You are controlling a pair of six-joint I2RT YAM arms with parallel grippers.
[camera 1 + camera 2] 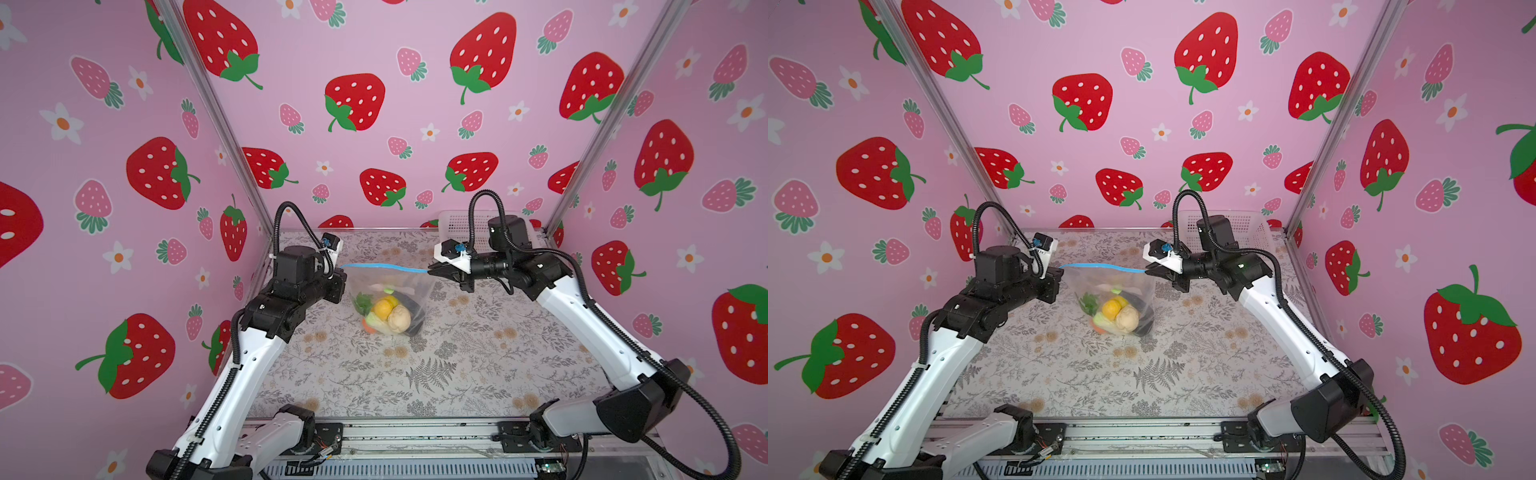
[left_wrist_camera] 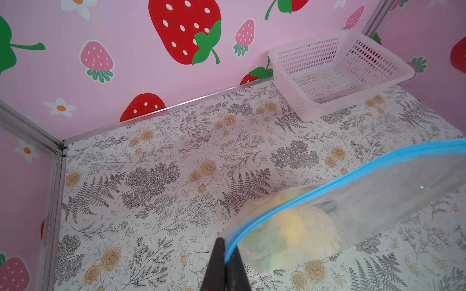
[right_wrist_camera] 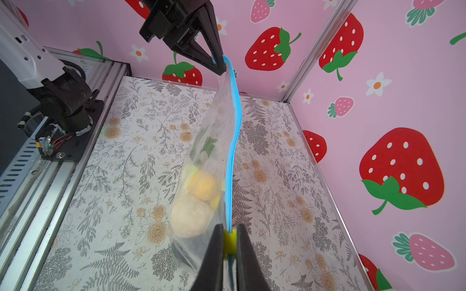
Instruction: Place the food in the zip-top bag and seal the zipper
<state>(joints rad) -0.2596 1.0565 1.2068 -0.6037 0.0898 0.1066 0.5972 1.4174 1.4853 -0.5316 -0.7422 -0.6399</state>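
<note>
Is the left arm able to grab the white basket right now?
Probably not. Its fingers are pinched shut on one end of the blue zipper, holding the bag, and the white basket sits in the far corner behind the right arm.

Left arm (image 1: 257, 365) and right arm (image 1: 582, 322) reach inward from the near corners. Left gripper (image 1: 340, 269) and right gripper (image 1: 430, 271) face each other, raised, jaws pinched closed.
</note>
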